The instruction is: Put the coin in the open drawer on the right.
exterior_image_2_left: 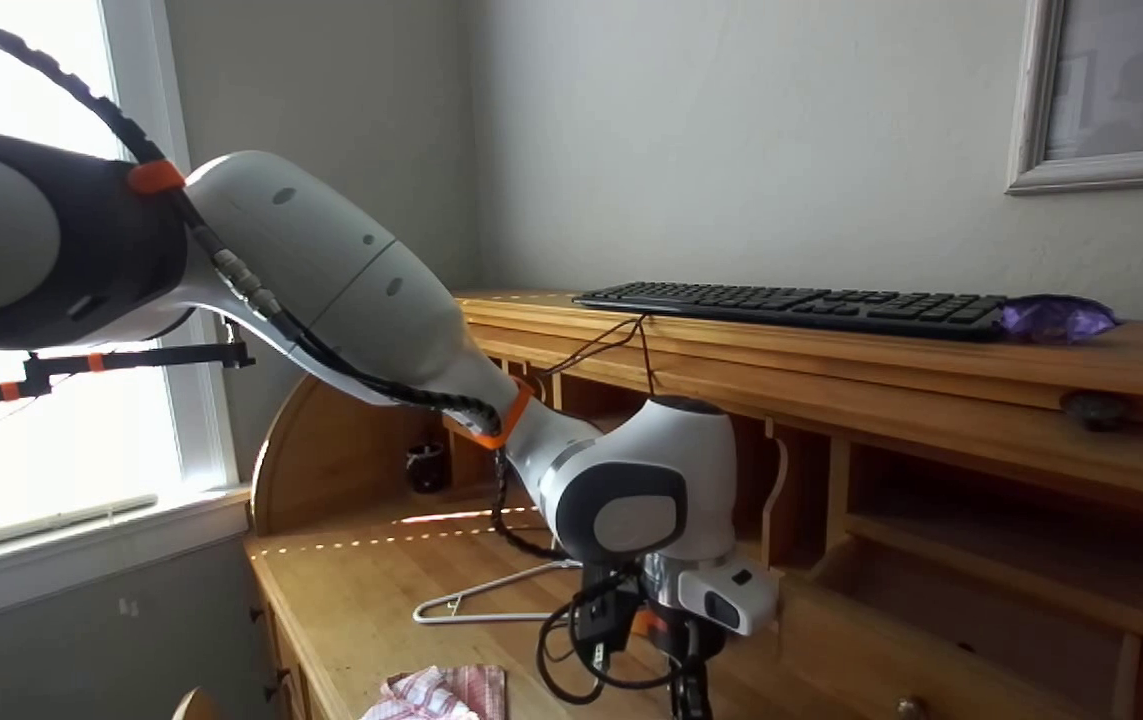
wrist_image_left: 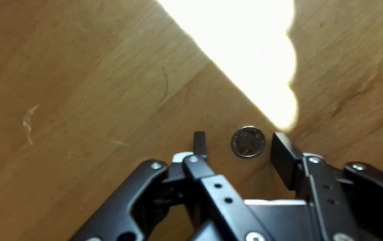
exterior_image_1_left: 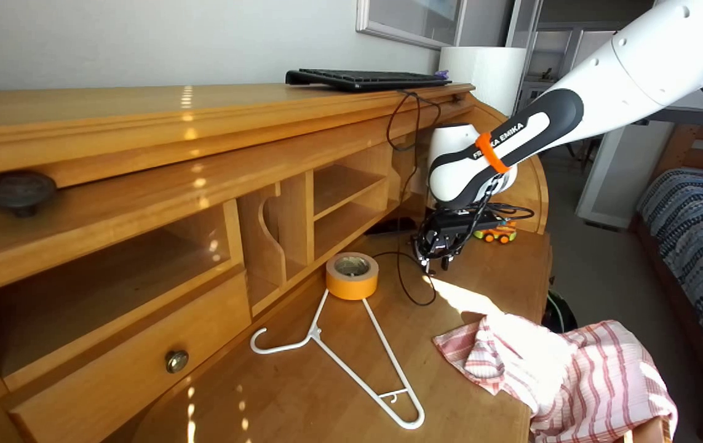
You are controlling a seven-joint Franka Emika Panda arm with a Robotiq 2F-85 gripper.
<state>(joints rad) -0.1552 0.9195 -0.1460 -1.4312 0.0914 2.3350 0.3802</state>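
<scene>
In an exterior view, we see a bright window [exterior_image_2_left: 81, 440] at the far left. The white robot arm [exterior_image_2_left: 331, 280] reaches over the wooden desk [exterior_image_2_left: 361, 580] from that side. Down low, we spot a pink and white cloth [exterior_image_2_left: 451, 690] on the desk. Next comes a white hanger [exterior_image_2_left: 486, 618], lying flat. In an exterior view, a fat roll of orange tape [exterior_image_1_left: 351, 286] hides one end of it.

Then we get to the gripper [wrist_image_left: 240, 147]. In the wrist view, its two fingers [wrist_image_left: 285, 160] stand apart, with a gap between them. The coin [wrist_image_left: 248, 141], round and shiny, lies flat on the desk in that gap. It is just beside the finger on the right, and farther from the one on the left. A big patch of sunshine [wrist_image_left: 255, 50] ends near the coin.

Back in an exterior view, a black keyboard [exterior_image_2_left: 791, 305] sits on top of the desk. Below it and to the right, the small wooden drawer [exterior_image_2_left: 851, 650] is pulled out, so we can see inside. Last, something purple [exterior_image_2_left: 1056, 318] sits at the keyboard's right end.
</scene>
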